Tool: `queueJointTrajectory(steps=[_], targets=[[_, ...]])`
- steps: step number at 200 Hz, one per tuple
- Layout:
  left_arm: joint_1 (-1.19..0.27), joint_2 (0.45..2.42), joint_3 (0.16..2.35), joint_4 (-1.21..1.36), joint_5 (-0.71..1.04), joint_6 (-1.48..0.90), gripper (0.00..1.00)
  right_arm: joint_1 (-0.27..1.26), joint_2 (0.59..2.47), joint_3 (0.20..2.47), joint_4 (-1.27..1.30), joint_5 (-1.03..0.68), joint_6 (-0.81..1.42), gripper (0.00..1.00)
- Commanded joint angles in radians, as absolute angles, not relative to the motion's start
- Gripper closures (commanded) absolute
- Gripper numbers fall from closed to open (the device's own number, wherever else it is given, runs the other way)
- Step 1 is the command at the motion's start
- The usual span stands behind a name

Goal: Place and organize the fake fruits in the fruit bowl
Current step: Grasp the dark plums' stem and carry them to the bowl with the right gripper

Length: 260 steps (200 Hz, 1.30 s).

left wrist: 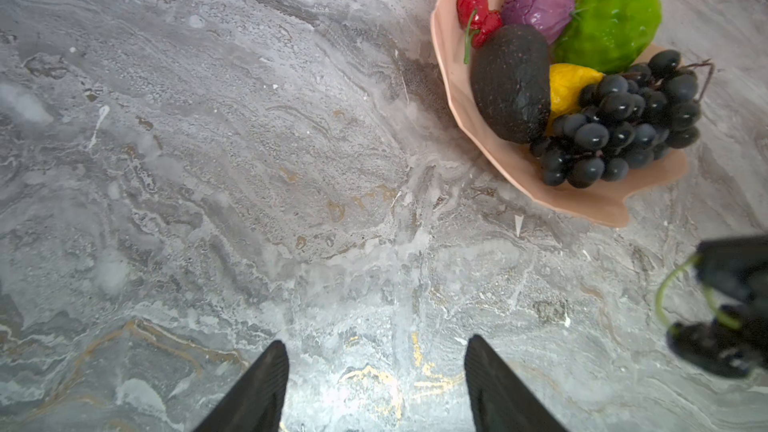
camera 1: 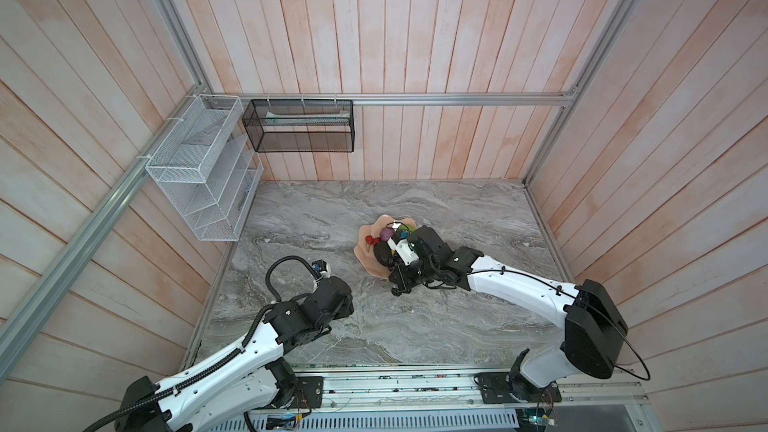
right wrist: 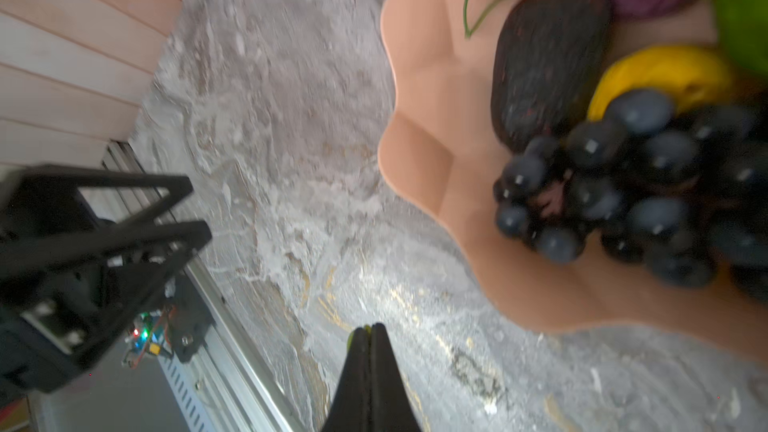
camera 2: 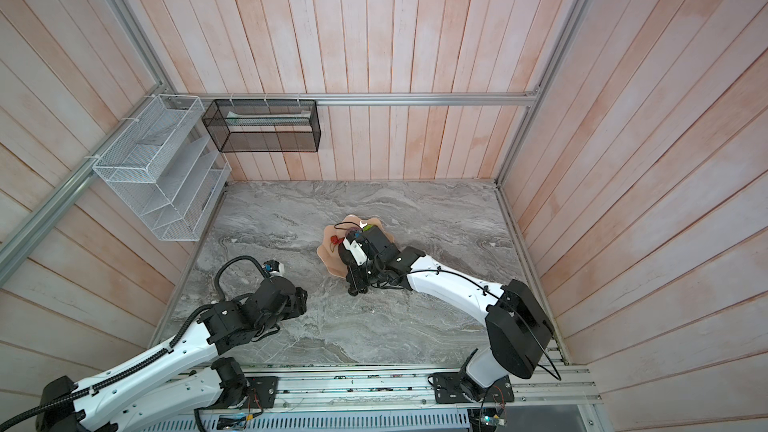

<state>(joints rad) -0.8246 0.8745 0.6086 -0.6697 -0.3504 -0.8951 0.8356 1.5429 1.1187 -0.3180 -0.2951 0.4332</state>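
Observation:
The peach-pink fruit bowl (camera 1: 364,252) (left wrist: 456,89) (right wrist: 419,76) sits on the marble table, at the centre. It holds the dark avocado (left wrist: 511,81), a purple round fruit (left wrist: 538,0), a bumpy green one (left wrist: 611,22), a yellow one (left wrist: 567,85), the grape bunch (left wrist: 623,122) and the red pair (left wrist: 476,10). My right gripper (right wrist: 370,328) is shut on the green stem of the black berry pair (left wrist: 706,347) (camera 1: 397,292), which hangs just outside the bowl's near rim. My left gripper (left wrist: 376,344) is open over bare marble, left of the bowl.
A white wire basket (camera 1: 199,168) hangs on the left wall and a black mesh basket (camera 1: 299,124) on the back wall. Wooden walls close three sides. An aluminium rail (camera 1: 415,384) runs along the front edge.

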Motion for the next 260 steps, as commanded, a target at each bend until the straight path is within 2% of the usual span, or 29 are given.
queueJointTrajectory(steps=[1, 69, 116, 260], targets=[[-0.819, 0.848, 0.593, -0.718, -0.396, -0.973, 0.3, 0.808, 1.626, 1.185, -0.172, -0.347, 0.404, 1.0], [-0.819, 0.791, 0.592, -0.724, -0.396, -1.019, 0.3, 0.754, 1.901, 1.452, -0.163, -0.437, 0.197, 1.0], [-0.819, 0.799, 0.62, -0.732, -0.423, -1.005, 0.3, 0.739, 2.03, 1.534, -0.149, -0.523, 0.125, 1.0], [-0.819, 0.841, 0.666, -0.743, -0.434, -1.008, 0.3, 0.698, 2.151, 1.579, -0.064, -0.687, -0.013, 1.0]])
